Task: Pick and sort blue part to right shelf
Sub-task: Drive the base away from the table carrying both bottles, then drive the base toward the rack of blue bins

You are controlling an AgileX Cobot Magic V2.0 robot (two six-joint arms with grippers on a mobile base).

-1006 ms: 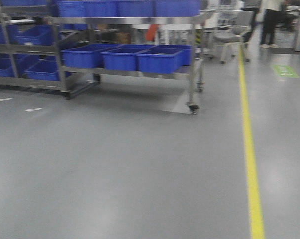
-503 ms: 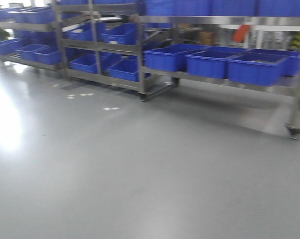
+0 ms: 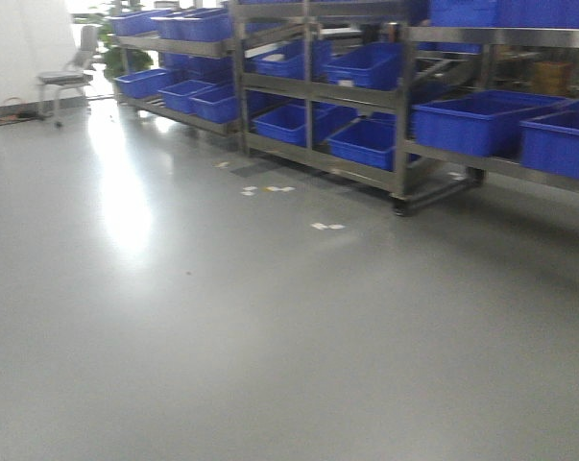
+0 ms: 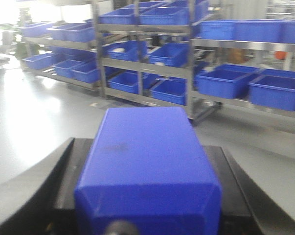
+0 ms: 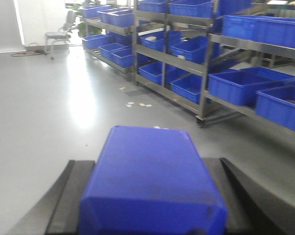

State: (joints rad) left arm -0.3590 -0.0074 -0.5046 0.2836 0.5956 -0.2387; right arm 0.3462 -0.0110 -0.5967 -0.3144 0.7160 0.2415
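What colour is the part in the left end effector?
Solid blue; the part shows best in the left wrist view.

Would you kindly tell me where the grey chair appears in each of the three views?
Front view: the chair stands at the upper left, beside the white wall.
Left wrist view: it cannot be made out; the far left is blurred and glared.
Right wrist view: the chair sits at the upper left.
Shared landmark: the steel rack post among the blue bins.
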